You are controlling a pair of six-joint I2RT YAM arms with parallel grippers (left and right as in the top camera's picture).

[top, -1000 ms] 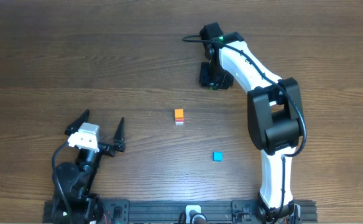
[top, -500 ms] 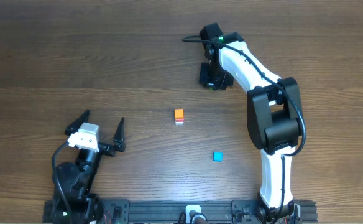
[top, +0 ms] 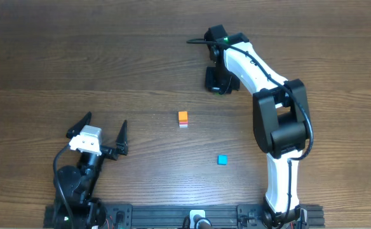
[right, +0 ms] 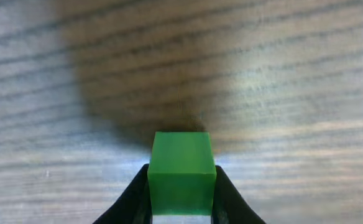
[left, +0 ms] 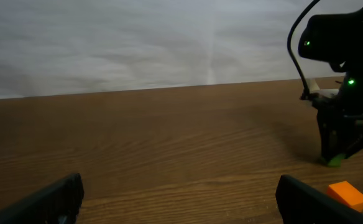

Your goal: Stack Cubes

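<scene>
In the right wrist view a green cube point(right: 181, 171) sits between the fingers of my right gripper point(right: 181, 202), which is shut on it just above the wooden table. In the top view that gripper point(top: 218, 86) is at the far middle of the table, the green cube point(top: 219, 91) peeking out beneath it. An orange cube point(top: 183, 116) rests on a red cube, with a white one beneath, at the table's centre. A blue cube point(top: 222, 159) lies alone nearer the right arm's base. My left gripper point(top: 106, 135) stands open at the near left, nothing between its fingers.
The brown wooden table point(top: 77, 57) is bare around the cubes. In the left wrist view the orange cube point(left: 348, 195) and the right arm point(left: 343, 93) with the green cube point(left: 334, 161) stand ahead, a pale wall behind.
The right gripper has shifted very slightly and has just closed on the green cube. The left arm and the other cubes have not moved.
</scene>
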